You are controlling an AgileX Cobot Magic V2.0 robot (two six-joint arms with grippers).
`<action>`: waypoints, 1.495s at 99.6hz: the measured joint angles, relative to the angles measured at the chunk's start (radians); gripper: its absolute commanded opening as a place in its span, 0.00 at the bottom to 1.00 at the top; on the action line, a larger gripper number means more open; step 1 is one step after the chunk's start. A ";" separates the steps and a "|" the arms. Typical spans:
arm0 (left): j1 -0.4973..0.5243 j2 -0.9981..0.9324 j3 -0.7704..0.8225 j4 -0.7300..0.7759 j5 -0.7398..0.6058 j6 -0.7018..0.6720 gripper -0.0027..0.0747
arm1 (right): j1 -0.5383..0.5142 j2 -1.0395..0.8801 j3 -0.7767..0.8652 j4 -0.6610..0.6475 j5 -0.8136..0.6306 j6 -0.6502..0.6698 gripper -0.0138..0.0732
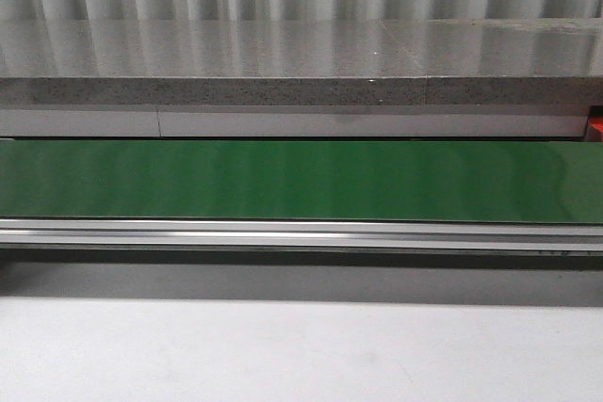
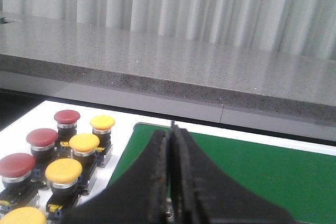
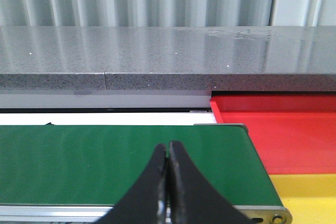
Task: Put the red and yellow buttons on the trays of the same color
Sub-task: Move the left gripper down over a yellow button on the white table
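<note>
Buttons sit in a cluster at lower left of my left wrist view, on a white surface (image 2: 126, 140) beside the green belt (image 2: 273, 177). Red buttons (image 2: 42, 137): three, in the outer row. Yellow buttons (image 2: 84, 142): three beside them, plus a fourth cut off at the bottom edge. All upright, caps up, black bodies.

Red tray (image 3: 283, 135) is at right of my right wrist view, just past the belt's end; yellow tray (image 3: 310, 198) is below it at lower right, touching it. No buttons on the parts of the trays in view.

My left gripper (image 2: 170, 150) is at bottom centre, fingers pressed together, holding nothing. My right gripper (image 3: 168, 163), same: closed, nothing in it, over the belt.

Front view: the bare belt (image 1: 301, 181), its metal rail (image 1: 301, 233), the grey stone ledge (image 1: 301, 63) behind and a bit of the red tray at the right edge. Neither gripper shows there.
</note>
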 measured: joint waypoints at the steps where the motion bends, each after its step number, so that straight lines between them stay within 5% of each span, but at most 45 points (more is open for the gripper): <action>1: 0.000 0.000 0.000 0.000 0.000 0.000 0.01 | 0.000 0.000 0.000 0.000 0.000 0.000 0.02; 70: 0.000 0.000 -0.028 0.021 0.004 0.000 0.01 | 0.000 0.000 0.000 0.000 0.000 0.000 0.02; 84: 0.000 0.085 -0.182 0.021 0.157 0.000 0.01 | 0.000 0.000 0.000 0.000 0.000 0.000 0.02; 118: 0.000 0.458 -0.687 0.019 0.830 0.000 0.01 | 0.000 0.000 0.000 0.000 0.000 0.000 0.02; 149: 0.000 0.611 -0.744 0.021 0.913 0.000 0.01 | 0.000 0.000 0.000 0.000 0.000 0.000 0.02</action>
